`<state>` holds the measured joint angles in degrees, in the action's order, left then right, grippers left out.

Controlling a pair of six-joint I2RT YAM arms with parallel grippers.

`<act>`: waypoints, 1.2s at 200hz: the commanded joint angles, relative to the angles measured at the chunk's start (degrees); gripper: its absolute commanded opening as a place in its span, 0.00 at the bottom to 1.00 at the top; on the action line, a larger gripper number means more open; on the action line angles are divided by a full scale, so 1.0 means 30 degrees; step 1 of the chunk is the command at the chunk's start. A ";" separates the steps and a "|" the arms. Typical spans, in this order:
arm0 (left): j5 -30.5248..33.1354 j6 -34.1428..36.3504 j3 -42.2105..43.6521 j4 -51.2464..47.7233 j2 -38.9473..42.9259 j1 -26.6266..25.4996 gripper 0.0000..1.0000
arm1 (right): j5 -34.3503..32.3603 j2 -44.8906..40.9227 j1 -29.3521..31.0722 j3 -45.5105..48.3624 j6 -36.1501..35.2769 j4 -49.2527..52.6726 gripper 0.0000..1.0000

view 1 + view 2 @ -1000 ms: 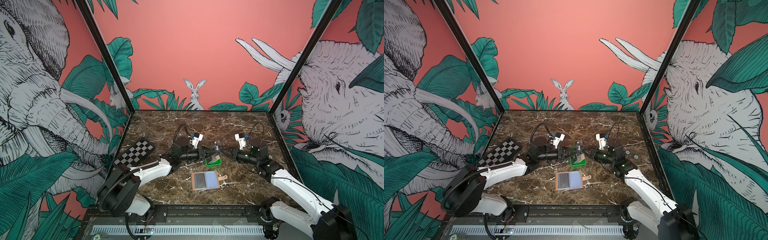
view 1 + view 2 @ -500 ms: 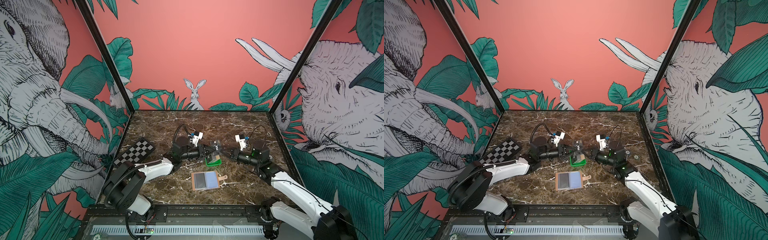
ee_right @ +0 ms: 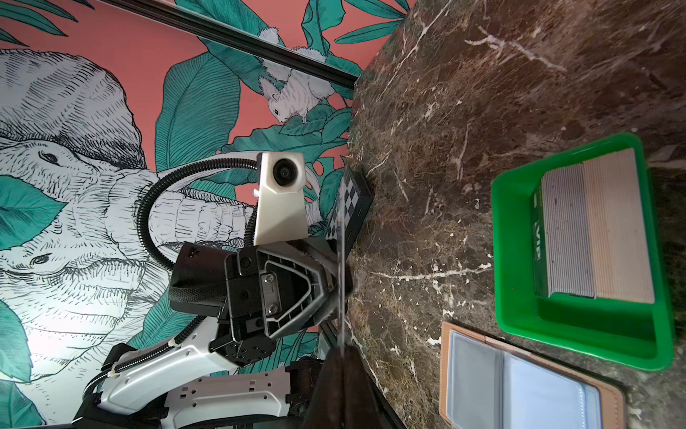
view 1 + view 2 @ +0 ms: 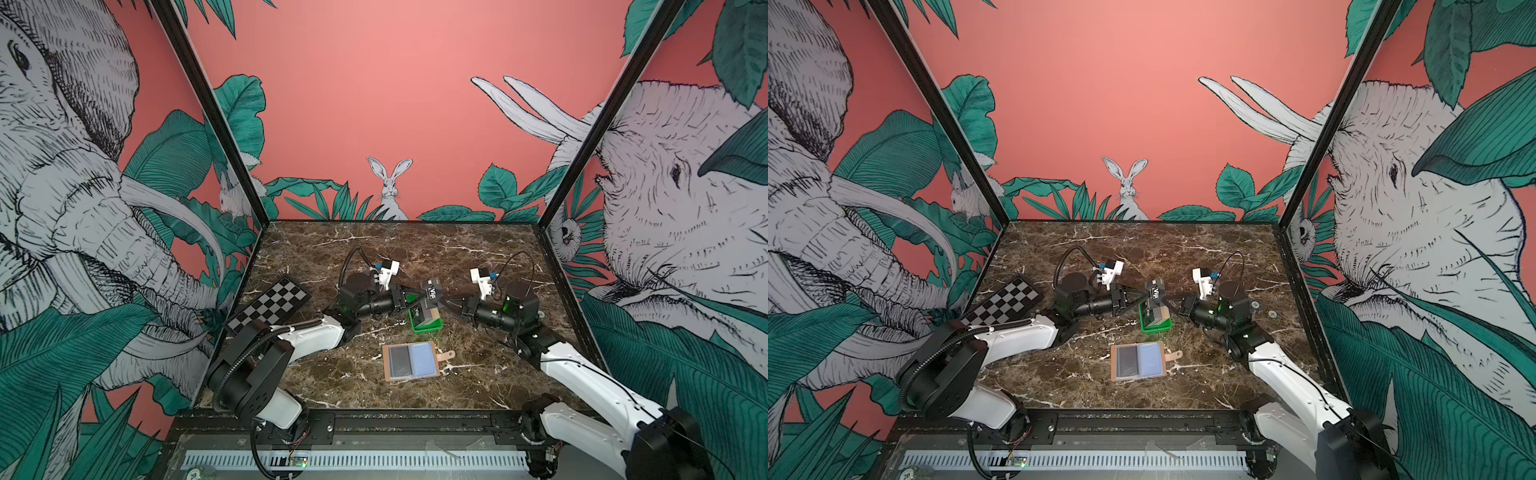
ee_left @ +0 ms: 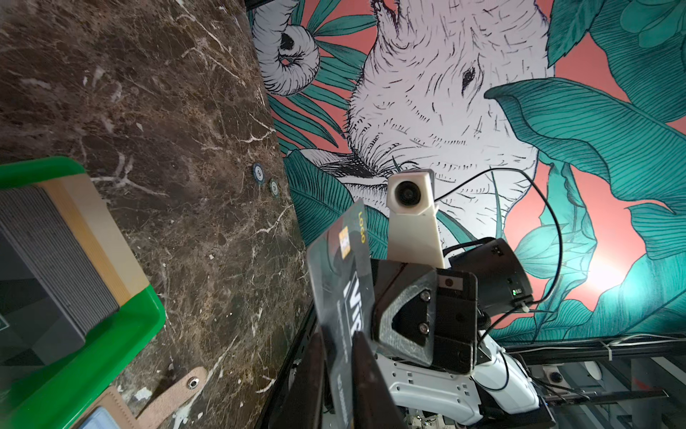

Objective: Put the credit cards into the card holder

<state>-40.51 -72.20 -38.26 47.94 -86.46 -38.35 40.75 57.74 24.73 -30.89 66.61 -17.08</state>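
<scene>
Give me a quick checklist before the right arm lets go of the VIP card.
1. Right gripper shut on VIP card: ok.
2. Left gripper gripping it firmly: cannot tell; fingers flank it closely.
3. Card holder lying open: ok.
4. Empty pocket showing: ok; the grey and light blue areas are clear sleeves with no cards in them.
5. VIP card lifted clear of green tray: ok.

A green plastic tray [image 4: 424, 328] sits mid-table on the dark brown marble tabletop [image 4: 332, 249]. A black-and-white checkerboard [image 4: 270, 305] lies flat, well apart to its left. Two small round discs [image 4: 1258, 304], perhaps stickers, lie near the right wall.
</scene>
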 commanded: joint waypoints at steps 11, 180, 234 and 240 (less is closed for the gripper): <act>-0.0602 -0.0605 -0.0078 0.1911 -0.0357 0.0094 0.17 | 0.0492 0.0085 -0.0070 0.0191 0.0560 -0.1808 0.00; -0.0398 0.0617 0.1177 0.0128 0.0292 0.0156 0.01 | -0.2211 -0.0193 0.0033 -0.0117 -0.2882 0.4529 0.24; 0.0414 0.2136 0.3207 -0.2524 0.2383 0.0156 0.01 | -0.5935 -0.1176 0.2147 -0.0681 -0.5260 0.9016 0.24; 0.0484 0.2208 0.3519 -0.2545 0.2668 0.0156 0.01 | -0.6378 -0.1316 0.2411 -0.0708 -0.5363 0.9337 0.24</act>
<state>-40.21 -68.75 -30.24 43.72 -82.78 -38.15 28.67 55.77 29.56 -31.18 54.72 4.75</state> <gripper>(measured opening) 0.047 0.243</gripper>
